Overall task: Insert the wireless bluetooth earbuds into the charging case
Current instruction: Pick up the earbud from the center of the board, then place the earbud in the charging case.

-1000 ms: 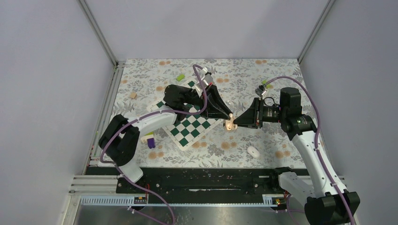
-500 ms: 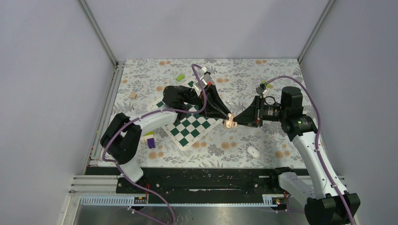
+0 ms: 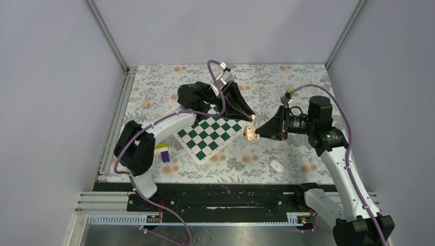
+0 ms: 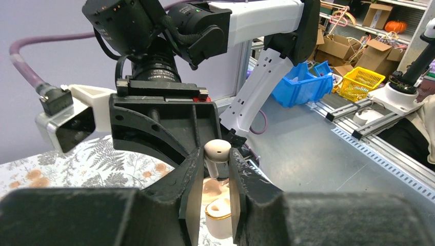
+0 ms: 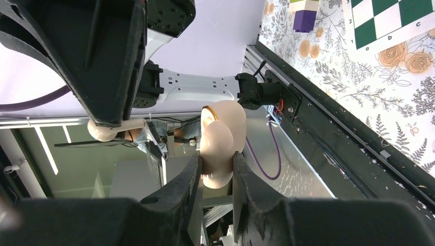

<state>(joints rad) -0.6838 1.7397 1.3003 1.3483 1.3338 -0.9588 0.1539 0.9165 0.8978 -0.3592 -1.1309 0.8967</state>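
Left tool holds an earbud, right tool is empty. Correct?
Not quite. The right tool isn't empty: it is shut on the charging case, as the right wrist view shows. The left tool does hold an earbud.

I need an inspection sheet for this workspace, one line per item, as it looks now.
Surface: floral cloth, flat.
Job's things: earbud near the charging case, not touching it; white oval piece lying on the cloth.
Clutter: chessboard mat, purple-yellow block stack, small tan block.
Grippers: left tool shut on earbud; right tool shut on charging case.
Cables: purple cable along each arm.
Surroundings: grey walls on three sides.
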